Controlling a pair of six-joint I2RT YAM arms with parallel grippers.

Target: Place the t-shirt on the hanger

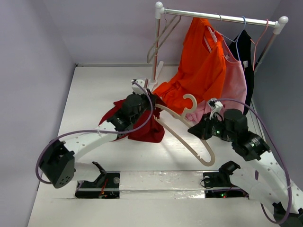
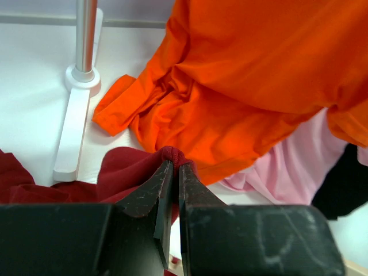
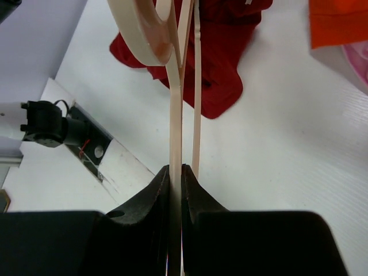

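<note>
The t-shirt [image 1: 150,132] lies crumpled on the white table [image 1: 94,90] just left of the frame's centre in the top view, a dark red heap partly hidden under the left arm. One fold of it is lifted. In the left wrist view the left gripper [image 2: 175,168] has its fingers closed almost flat together on a raised peak of the maroon cloth [image 2: 123,172], at the lower middle of the frame.

The hanger [image 1: 194,103] sits just right of the shirt, tilted, with its thick hook uppermost and one end of the cream frame reaching in over the cloth. The other end points toward the lower right of the frame. The right gripper [image 1: 198,126] holds it there (the grip is clearest from the wrist). There both black fingers are clamped on a thin edge of the hanger [image 3: 175,126], which runs straight up the middle of the frame to the hook at the top, with the red shirt [image 3: 213,75] on the table beyond it.

Behind both, at the upper right, a clothes rack [image 1: 222,18] carries an orange shirt [image 1: 199,66] — its hem draping down to the table close to the left gripper — plus a pink garment [image 1: 235,82] and a black one [image 1: 244,47].
</note>
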